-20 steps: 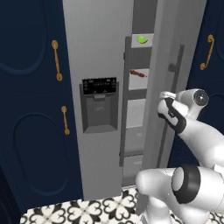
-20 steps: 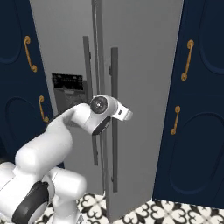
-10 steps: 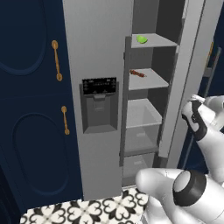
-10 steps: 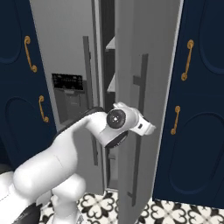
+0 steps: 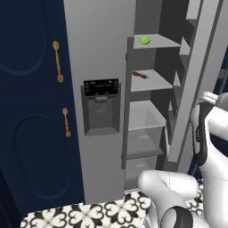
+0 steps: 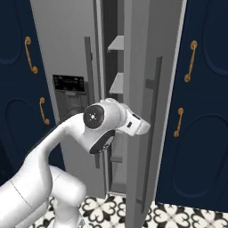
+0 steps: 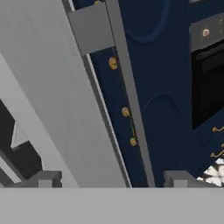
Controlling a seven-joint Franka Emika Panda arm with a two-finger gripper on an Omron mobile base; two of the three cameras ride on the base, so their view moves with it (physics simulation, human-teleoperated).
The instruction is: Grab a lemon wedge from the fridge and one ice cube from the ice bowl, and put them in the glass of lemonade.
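Partly hidden: lemon wedge (image 5: 144, 40) on fridge (image 5: 107, 53) top shelf.

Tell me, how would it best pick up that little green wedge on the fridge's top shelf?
Probably from the open front, reaching level over the shelf edge. The lemon wedge lies alone near the front of the shelf in the fridge, with room on both sides, so the tool could close across its narrow width.
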